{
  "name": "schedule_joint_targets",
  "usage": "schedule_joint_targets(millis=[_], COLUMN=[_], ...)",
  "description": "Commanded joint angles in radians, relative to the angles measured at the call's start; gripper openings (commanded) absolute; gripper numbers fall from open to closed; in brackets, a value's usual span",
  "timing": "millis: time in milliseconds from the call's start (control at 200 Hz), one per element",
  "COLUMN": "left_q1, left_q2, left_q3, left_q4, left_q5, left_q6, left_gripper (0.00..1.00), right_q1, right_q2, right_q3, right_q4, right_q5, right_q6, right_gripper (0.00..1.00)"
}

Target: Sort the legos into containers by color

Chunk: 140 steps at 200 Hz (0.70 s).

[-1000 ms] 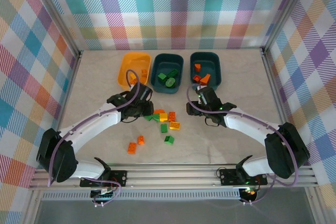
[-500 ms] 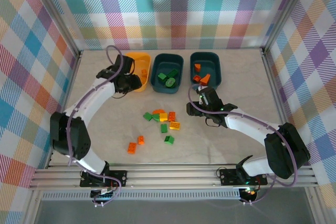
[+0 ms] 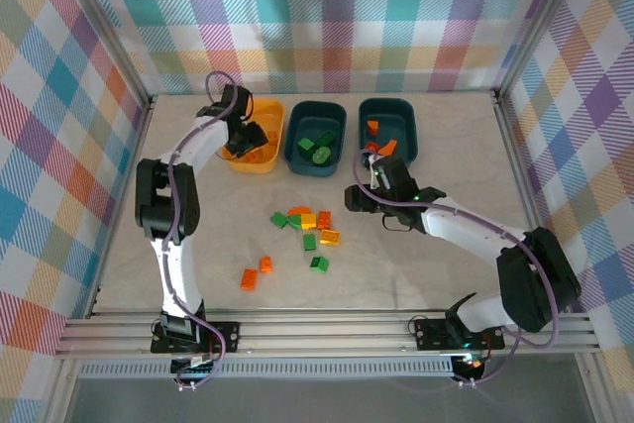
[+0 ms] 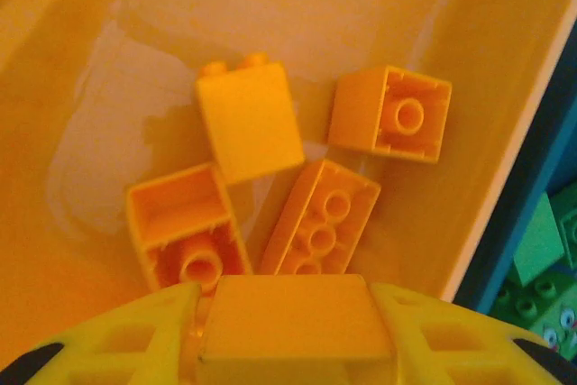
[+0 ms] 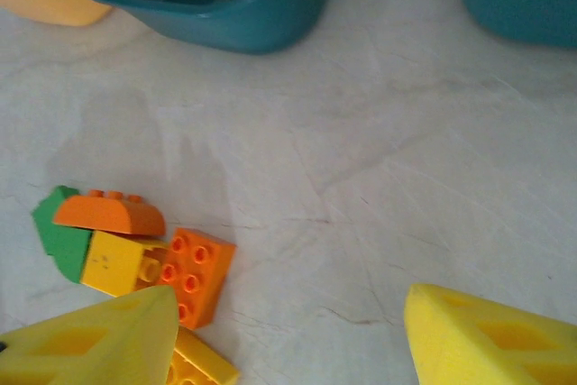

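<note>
A yellow-orange plastic tub [image 3: 256, 167] and two dark teal tubs [image 3: 294, 152] are sitting at the table's [image 3: 396, 279] far edge; small mixed-colour bricks [image 3: 303, 218] are lying mid-table.

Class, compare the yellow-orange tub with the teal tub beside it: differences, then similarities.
The yellow-orange tub holds yellow bricks; the middle teal tub holds green bricks. The left gripper, shut on a yellow brick, hangs over the yellow-orange tub; no gripper is over the teal tub. Both are rounded rectangular tubs, standing side by side.
</note>
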Motion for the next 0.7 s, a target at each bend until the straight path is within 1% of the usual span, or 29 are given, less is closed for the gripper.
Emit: schedule_joint_targets(millis=[0,55,145,215,305,370,460,545,595,695], left_q1=[0.015,0.015,0.015,0.015,0.014,0.013,0.007,0.003,0.002,0.001], left_q2=[0.057,0.078,0.084,0.038,-0.072,-0.169,-0.334,-0.462,-0.529,-0.670], left_q3=[0.090,0.117,0.142,0.108,0.027,-0.071,-0.287,-0.495,-0.599,-0.796], left_q4=[-0.014,-0.021,-0.035,-0.009,0.043,0.095,0.192,0.259,0.269,0.293], left_q5=[0.026,0.027,0.046,0.059,0.063,0.070,0.075,0.083,0.088,0.086], left_q6=[0.011,0.012,0.011,0.005,-0.010,-0.037,-0.094,-0.154,-0.175,-0.203], left_gripper=[0.47,0.51,0.66,0.80,0.88,0.92,0.97,0.98,0.98,0.98], right_q1=[0.017,0.020,0.032,0.054,0.089,0.119,0.169,0.232,0.266,0.320], right_q2=[-0.002,-0.008,-0.019,-0.032,-0.040,-0.033,0.008,0.086,0.133,0.212], right_q3=[0.036,0.041,0.051,0.062,0.079,0.093,0.127,0.177,0.202,0.244], right_q4=[-0.026,-0.031,-0.049,-0.061,-0.075,-0.080,-0.088,-0.111,-0.126,-0.135], right_q5=[-0.033,-0.032,-0.022,-0.005,0.024,0.051,0.078,0.110,0.128,0.160], right_q6=[0.017,0.024,0.034,0.038,0.043,0.048,0.052,0.048,0.050,0.057], right_gripper=[0.68,0.69,0.71,0.72,0.73,0.73,0.73,0.71,0.69,0.68])
